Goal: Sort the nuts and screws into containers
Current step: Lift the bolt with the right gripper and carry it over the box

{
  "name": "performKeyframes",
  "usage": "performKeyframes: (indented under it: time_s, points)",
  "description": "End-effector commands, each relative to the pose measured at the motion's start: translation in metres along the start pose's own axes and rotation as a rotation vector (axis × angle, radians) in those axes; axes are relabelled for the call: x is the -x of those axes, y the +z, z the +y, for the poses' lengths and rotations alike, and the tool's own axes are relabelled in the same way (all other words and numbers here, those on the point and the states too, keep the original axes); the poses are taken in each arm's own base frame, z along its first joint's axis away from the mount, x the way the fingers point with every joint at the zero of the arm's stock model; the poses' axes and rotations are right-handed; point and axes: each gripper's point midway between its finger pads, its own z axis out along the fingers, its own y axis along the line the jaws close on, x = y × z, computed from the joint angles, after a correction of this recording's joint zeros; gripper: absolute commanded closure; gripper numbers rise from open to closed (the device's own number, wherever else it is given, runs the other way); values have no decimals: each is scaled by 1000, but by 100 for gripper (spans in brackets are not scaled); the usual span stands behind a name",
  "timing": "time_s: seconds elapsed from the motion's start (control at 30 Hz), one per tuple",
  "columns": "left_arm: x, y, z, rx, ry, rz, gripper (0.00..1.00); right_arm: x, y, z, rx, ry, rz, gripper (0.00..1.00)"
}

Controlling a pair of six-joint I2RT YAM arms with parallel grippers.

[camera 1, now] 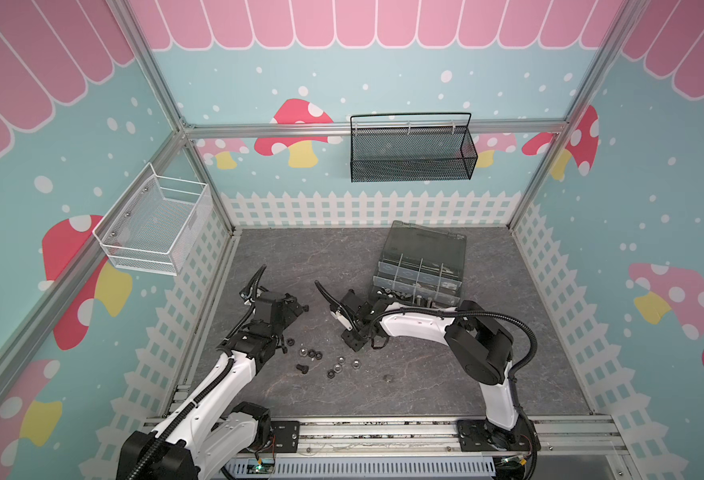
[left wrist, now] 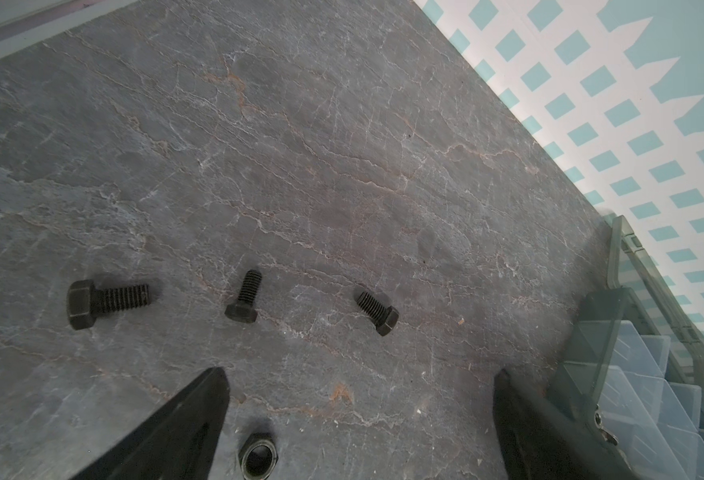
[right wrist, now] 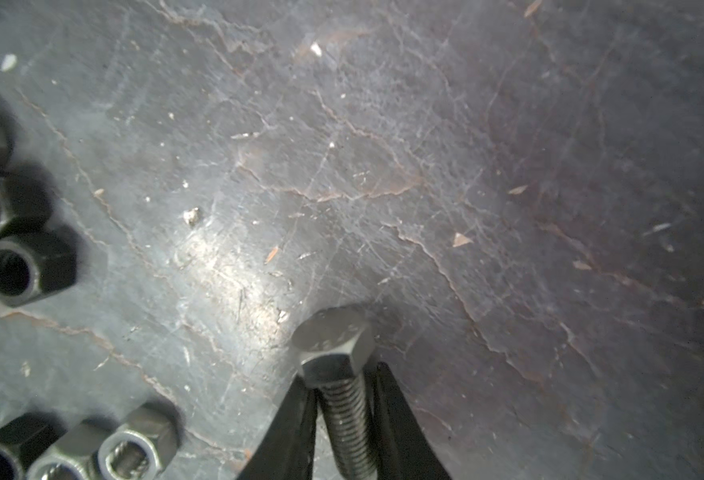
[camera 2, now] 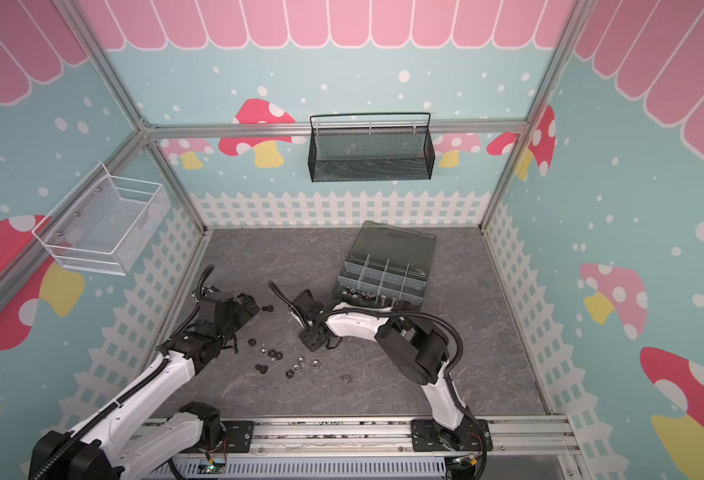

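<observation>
Right wrist view: the silver screw (right wrist: 332,338) sits between the fingers (right wrist: 292,428) of the right gripper (right wrist: 343,374), which is closed on the threaded shank just behind the hex head, with the head close to the table (right wrist: 383,166). Off to one side of the fingers lie black nuts (right wrist: 26,268) and silver nuts (right wrist: 134,449). The left gripper (left wrist: 360,371) stands wide open, holding nothing. One black nut (left wrist: 257,455) lies between its fingers, three black screws (left wrist: 243,297) lie ahead of the tips, and the containers (left wrist: 641,374) sit off beyond one finger.
</observation>
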Motion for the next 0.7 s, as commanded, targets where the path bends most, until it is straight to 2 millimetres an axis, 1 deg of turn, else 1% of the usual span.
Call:
performKeyframes:
  time_s: [0.0,0.03,0.17,0.2,0.37,0.47,0.67]
  points:
    - [-2,-1,8,13,-20,0,0,-11,11,-4,-23,-1,55,84]
    - [-1,-1,9,13,-22,-5,0,-11,11,-3,-22,1,57,85]
    - [1,-2,10,9,-26,-20,0,-10,9,-4,-23,16,52,99]
    - [1,-2,11,9,-25,-21,0,-10,9,-5,-25,23,51,100]
    - [1,-2,13,15,-22,-17,0,-8,2,-11,-50,60,35,100]
    - [1,-2,12,12,-21,-16,0,-2,-9,-19,-69,99,6,100]
    - [4,-3,11,7,-23,-21,0,7,-46,-42,-105,209,-84,100]
